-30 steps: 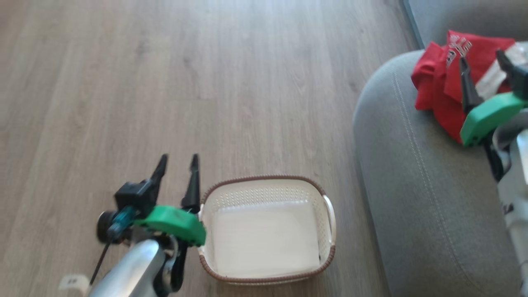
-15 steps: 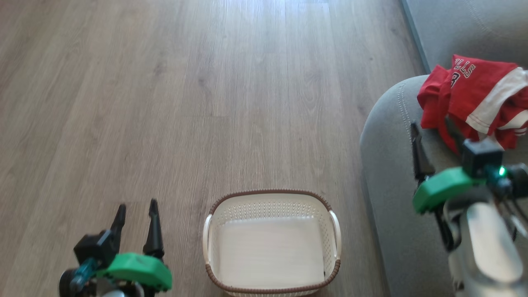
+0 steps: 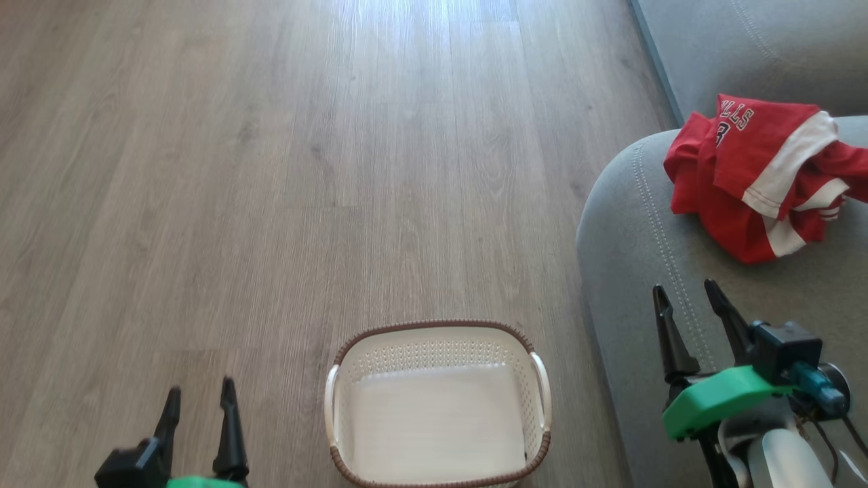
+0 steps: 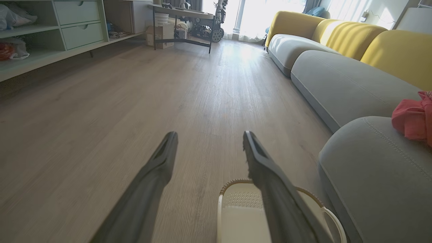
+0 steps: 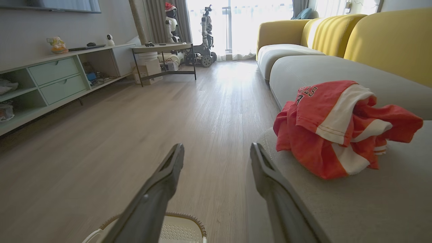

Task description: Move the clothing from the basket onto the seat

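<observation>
The clothing (image 3: 759,176), a crumpled heap of bright red sports garments with white stripes and panels and partly readable lettering, is seen lying on the seat (image 3: 630,230), a large grey fabric sofa cushion with a rounded edge and a double line of stitching. The small oval cream perforated plastic basket (image 3: 437,327), with a brown braided-look rim and white side handles, is set on the pale wood-plank floor (image 3: 271,169) just beside the seat, its flat bottom laid bare. The left gripper (image 3: 201,388) is held over the floor to the basket's left, released, its two dark fingers spread. The right gripper (image 3: 683,288) is held above the seat, near the clothing but apart from it, likewise released and empty.
</observation>
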`<state>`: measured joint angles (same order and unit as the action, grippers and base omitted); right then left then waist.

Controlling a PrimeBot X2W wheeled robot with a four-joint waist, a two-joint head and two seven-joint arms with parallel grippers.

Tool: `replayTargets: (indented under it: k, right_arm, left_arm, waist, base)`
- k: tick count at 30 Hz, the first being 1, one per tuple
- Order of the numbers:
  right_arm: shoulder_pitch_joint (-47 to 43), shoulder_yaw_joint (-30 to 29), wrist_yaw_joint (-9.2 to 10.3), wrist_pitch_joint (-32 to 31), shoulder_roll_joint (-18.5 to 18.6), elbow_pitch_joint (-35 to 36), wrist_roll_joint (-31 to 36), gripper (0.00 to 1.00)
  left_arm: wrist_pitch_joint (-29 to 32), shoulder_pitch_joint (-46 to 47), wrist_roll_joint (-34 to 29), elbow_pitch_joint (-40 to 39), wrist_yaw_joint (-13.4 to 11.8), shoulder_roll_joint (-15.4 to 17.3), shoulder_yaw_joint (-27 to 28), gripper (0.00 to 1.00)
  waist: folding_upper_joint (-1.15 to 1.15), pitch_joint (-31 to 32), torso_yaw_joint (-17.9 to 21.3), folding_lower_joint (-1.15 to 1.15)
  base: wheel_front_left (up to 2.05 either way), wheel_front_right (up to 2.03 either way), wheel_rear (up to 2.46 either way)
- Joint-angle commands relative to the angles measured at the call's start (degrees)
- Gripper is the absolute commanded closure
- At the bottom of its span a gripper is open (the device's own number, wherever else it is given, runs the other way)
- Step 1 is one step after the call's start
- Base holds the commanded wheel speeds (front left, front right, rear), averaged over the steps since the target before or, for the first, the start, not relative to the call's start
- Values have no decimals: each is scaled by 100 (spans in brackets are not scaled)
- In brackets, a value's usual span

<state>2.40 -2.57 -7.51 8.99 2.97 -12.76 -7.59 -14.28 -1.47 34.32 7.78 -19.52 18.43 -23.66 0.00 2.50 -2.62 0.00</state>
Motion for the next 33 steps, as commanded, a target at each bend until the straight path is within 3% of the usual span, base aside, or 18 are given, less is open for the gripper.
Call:
replayTargets:
  k: [1, 12, 33]
  right_arm:
    - [166, 164, 2, 5, -8, 253, -15, 0]
    - [-210, 290, 2, -13, -9, 468, -98, 0]
    - [-236, 386, 2, 124, -9, 231, -166, 0]
  left_arm:
    - [-72, 133, -31, -192, -31, 82, 274, 0]
    - [-71, -81, 61, -154, 27, 10, 352, 0]
    - [-47, -65, 72, 12, 53, 28, 266, 0]
  waist:
    - [0, 7, 5, 0]
    - [0, 110, 4, 0]
    - [0, 201, -17, 0]
  base:
    - [0, 0, 0]
    - [0, 0, 0]
    - [0, 0, 0]
